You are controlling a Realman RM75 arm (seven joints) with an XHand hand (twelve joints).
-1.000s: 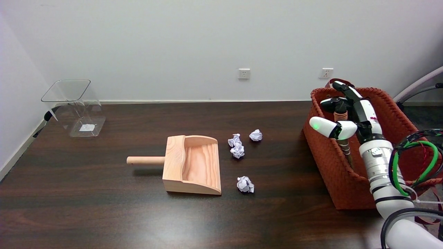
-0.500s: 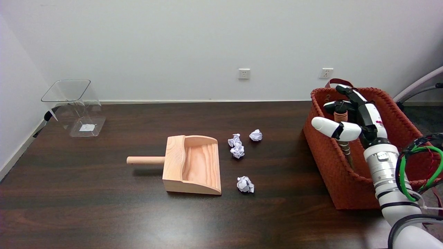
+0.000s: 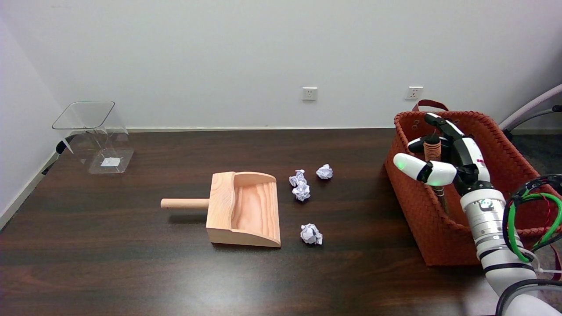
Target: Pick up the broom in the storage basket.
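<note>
The orange woven storage basket [image 3: 419,215] stands at the table's right end. A broom stands in it, its copper-wound handle [image 3: 433,150] poking up near the basket's left wall; the brush end is hidden inside. My right hand [image 3: 454,158] is down in the basket around the handle's top. The thumb [image 3: 419,169] lies in front of the handle and the fingers [image 3: 441,125] are spread behind and beside it. I see no firm grip, and the handle looks loose between them.
A wooden dustpan [image 3: 243,208] lies mid-table, handle pointing left. Crumpled paper balls [image 3: 300,186] lie between it and the basket. A clear plastic bin [image 3: 94,136] stands at the far left. Green and black cables [image 3: 533,210] loop beside my forearm.
My right hand has sunk lower and shifted slightly right inside the basket, so the thumb and fingers now bracket the handle's top. The broom has not moved.
</note>
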